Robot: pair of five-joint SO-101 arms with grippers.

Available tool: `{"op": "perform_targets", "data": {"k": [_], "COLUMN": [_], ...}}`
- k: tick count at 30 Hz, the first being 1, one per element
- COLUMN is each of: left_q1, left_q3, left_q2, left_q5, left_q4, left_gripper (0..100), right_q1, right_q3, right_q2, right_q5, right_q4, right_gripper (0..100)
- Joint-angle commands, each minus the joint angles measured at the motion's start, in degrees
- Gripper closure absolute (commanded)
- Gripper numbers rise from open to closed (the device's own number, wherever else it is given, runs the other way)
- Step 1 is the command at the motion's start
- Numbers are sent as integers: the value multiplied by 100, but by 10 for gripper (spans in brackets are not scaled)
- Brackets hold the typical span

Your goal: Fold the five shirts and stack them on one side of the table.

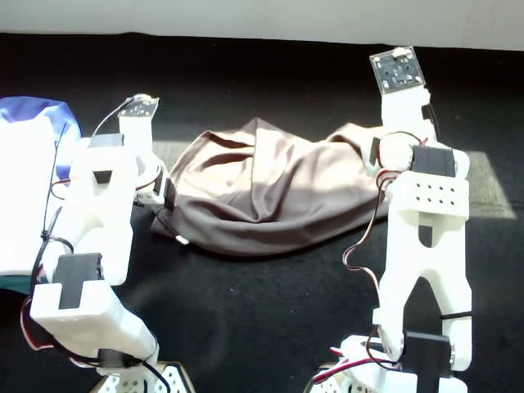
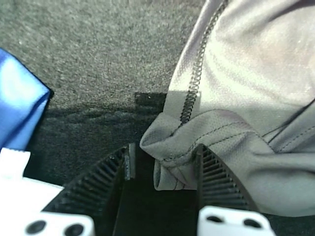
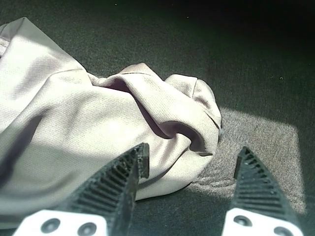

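Note:
A taupe shirt (image 1: 262, 192) lies crumpled in the middle of the black table (image 1: 262, 319). At the shirt's left edge, my left gripper (image 1: 169, 196) is low and open. In the left wrist view a folded hem corner of the shirt (image 2: 170, 157) sits between the ribbed fingers (image 2: 106, 174), against one of them. My right gripper (image 1: 378, 160) hovers open over the shirt's right end. In the right wrist view the bunched end of the shirt (image 3: 147, 113) lies under and partly between the spread fingers (image 3: 123, 179).
A stack of shirts sits at the table's left edge, with a white one (image 1: 20, 196) on top and a blue one (image 1: 37, 110) (image 2: 19, 108) behind it. A sunlit patch (image 1: 487, 188) crosses the table at right.

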Motion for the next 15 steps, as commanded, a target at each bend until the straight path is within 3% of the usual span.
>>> {"op": "perform_targets", "data": {"k": [1, 5, 9, 15], "left_q1": [92, 312, 426, 400], "left_q3": [57, 66, 57, -154], "left_q2": [-119, -84, -57, -92], "left_q5": [9, 9, 35, 35], "left_q4": [-193, -176, -176, 167], "left_gripper": [794, 826, 997, 992], "right_q1": [-40, -31, -22, -13], "right_q3": [-40, -40, -84, -92], "right_q2": [-277, -312, -321, -330], "right_q5": [-35, -35, -44, -18], "right_q4": [22, 22, 321, 980], "right_gripper": [721, 721, 721, 721]}}
